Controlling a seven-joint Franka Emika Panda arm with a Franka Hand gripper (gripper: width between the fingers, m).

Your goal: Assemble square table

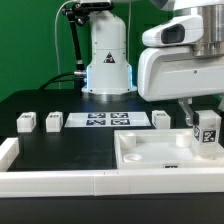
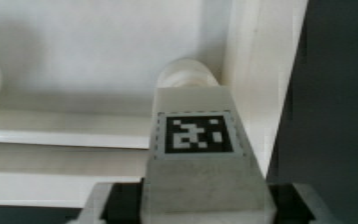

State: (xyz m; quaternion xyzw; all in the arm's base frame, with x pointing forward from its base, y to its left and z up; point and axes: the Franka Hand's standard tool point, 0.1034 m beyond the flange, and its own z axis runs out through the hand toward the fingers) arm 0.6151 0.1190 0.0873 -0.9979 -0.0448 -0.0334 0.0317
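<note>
In the exterior view, the gripper is narrowed onto a white table leg, gripping it by two opposite sides. The leg stands upright over the corner of the square table top at the exterior view's right. That placement suggests the leg is being fitted into the corner, though the joint itself is hidden behind the rim. The tagged face of the leg points toward the camera, probably so it can be tracked. The spare legs stand well apart from the top, in a row with the marker board: two on the exterior view's left of the board, one on its right. There they are out of the way yet reachable. White border rails fence the black table. No brand name can be read on the robot base.

In the wrist view, the table leg fills the centre, with the dark fingers of the gripper against its flanks. Beyond its rounded tip lies the square table top, with the raised rim close beside it. The only marking is a black-and-white square tag. It is a coded pattern, with no letters or numbers.
</note>
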